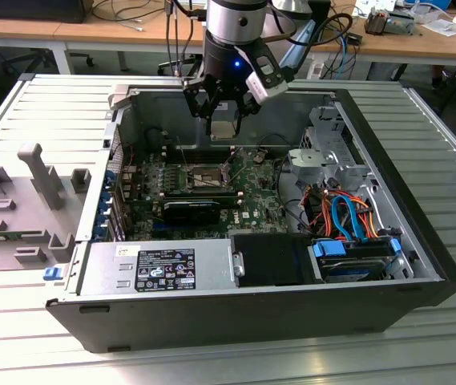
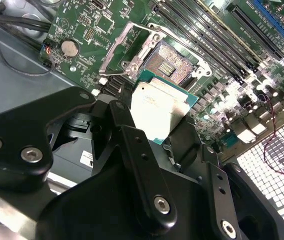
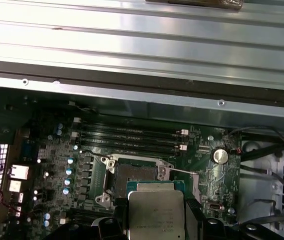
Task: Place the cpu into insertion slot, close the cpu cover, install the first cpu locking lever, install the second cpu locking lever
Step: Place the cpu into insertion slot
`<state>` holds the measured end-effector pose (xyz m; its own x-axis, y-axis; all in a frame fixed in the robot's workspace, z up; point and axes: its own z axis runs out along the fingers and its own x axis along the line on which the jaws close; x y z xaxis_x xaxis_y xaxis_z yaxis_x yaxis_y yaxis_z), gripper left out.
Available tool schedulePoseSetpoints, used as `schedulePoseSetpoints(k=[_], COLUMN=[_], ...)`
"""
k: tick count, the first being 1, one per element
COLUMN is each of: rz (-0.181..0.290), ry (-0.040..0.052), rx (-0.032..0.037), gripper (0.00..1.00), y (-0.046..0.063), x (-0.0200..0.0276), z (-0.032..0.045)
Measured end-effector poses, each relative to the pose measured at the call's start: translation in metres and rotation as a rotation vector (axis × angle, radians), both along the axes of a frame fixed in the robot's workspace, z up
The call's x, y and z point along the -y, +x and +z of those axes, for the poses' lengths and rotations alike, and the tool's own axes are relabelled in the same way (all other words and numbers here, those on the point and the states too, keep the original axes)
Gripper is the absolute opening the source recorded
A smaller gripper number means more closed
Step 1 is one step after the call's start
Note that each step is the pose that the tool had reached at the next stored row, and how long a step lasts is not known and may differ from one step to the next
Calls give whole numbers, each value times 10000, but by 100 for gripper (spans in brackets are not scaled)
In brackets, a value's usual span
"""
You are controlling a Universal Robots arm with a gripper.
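Exterior view, far left: grey plastic fixture tray [image 1: 19,200] on the ribbed metal table [image 1: 420,120], just beside the open computer case [image 1: 252,313].
Lower left inside the case: power supply box [image 1: 159,269].
Centre: green board [image 1: 252,204] lying flat, with the insertion slot [image 1: 205,178] a little left of middle.
Right side: metal drive cage [image 1: 332,152], with orange and blue cables [image 1: 344,212] below it. A blue-trimmed drive [image 1: 356,257] sits at lower right.

Gripper [image 1: 224,122] hangs at upper centre of the exterior view, above the board. It is higher in the frame than the slot and slightly toward the exterior view's right. Its fingers are pressed in on the cpu [image 1: 224,130], pinching it by two opposite edges. In the first wrist view a black finger [image 3: 194,220] flanks the cpu [image 3: 155,212] on each side.

Cpu, second wrist view [image 2: 159,107]: flat square with a dull silver top and a thin green border. It is held in the air, clear of the board.
The slot [image 2: 174,62] is bare, its dark centre exposed inside a silvery rim.
The cpu cover [image 2: 127,47] is swung open and tilted up beside the slot.
A coin battery [image 2: 70,48] lies near the cover. Long black memory slots [image 2: 216,35] run along the slot's other side.
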<state>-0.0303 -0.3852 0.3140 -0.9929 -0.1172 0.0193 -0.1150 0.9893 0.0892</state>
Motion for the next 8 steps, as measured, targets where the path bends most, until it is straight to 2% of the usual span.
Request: schedulePoseSetpoints(k=[8], rz=[284], ry=[0], rx=[0], gripper=[55], y=[0], x=[0], z=[0])
